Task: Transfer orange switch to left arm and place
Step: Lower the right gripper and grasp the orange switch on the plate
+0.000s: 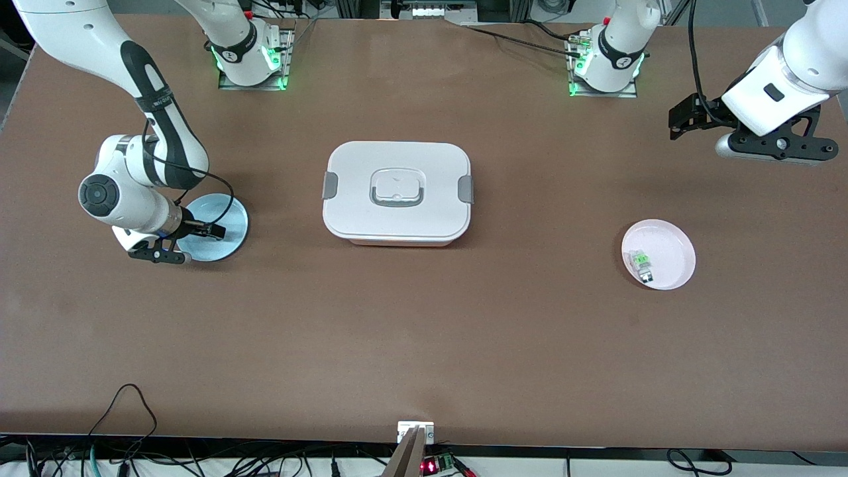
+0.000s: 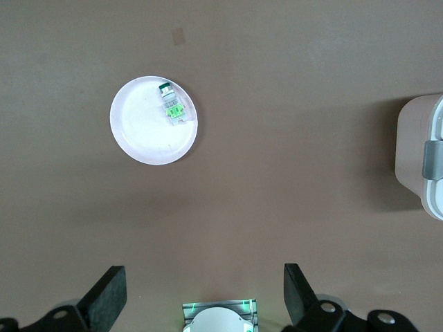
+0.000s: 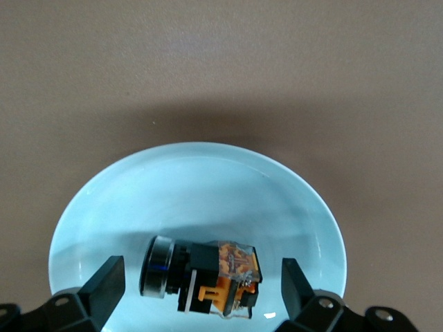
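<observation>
The orange switch, black with orange markings and a metal ring, lies on its side in a light blue plate. My right gripper is open, with one finger on each side of the switch and apart from it. In the front view the right gripper is low over the blue plate and hides the switch. My left gripper is open and empty, held high over the left arm's end of the table; it also shows in the left wrist view. The white box stands at the table's middle.
A pink plate holding a small green-and-clear component lies toward the left arm's end; both show in the left wrist view, plate and component. The box's edge shows there too.
</observation>
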Available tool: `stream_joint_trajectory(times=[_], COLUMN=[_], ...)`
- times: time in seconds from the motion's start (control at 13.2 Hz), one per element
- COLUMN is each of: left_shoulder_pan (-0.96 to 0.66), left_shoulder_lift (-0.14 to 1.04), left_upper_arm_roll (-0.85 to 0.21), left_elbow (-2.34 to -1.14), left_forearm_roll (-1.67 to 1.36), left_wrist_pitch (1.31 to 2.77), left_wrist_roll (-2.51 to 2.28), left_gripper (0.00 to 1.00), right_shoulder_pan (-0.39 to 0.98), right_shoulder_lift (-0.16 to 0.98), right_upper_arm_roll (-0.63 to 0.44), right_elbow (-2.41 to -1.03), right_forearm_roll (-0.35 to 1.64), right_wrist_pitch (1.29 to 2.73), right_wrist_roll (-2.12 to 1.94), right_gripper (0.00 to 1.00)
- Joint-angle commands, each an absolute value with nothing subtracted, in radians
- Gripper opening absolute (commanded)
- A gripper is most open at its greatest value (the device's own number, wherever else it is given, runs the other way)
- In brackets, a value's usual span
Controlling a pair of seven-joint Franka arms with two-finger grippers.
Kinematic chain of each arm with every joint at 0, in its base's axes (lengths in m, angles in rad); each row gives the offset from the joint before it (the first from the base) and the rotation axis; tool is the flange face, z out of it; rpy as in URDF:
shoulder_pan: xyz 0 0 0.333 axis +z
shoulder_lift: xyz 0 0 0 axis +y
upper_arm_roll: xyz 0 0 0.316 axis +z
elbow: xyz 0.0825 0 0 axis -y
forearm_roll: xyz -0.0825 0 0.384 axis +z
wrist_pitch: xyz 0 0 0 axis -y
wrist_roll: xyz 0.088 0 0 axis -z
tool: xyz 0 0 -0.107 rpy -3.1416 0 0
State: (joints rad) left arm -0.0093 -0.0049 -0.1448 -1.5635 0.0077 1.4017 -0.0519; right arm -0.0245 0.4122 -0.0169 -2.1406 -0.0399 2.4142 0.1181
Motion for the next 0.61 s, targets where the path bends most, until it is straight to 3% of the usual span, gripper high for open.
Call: stream_joint_trajectory(times=[0.0, 0.53], left_shoulder_pan=[-0.009, -0.008], left_shoulder_lift=[0.005, 0.005], left_upper_arm_roll=[-0.149, -0.149], left_elbow=[-1.536, -1.536], left_forearm_roll=[0.034, 0.034], left_wrist_pitch=[1.384, 1.384], left_wrist_roll=[-0.034, -0.034], left_gripper=[1.0, 1.0], right_shoulder_pan=[-0.031, -0.044], right_shoulder_lift=[0.41, 0.439], right_upper_arm_roll=[-0.014, -0.02], right_elbow=[-2.172, -2.168], right_forearm_roll=[-0.051, -0.041], right_wrist_pitch=[2.427, 2.457], right_wrist_roll=[0.141, 0.141], right_gripper=[1.0, 1.0])
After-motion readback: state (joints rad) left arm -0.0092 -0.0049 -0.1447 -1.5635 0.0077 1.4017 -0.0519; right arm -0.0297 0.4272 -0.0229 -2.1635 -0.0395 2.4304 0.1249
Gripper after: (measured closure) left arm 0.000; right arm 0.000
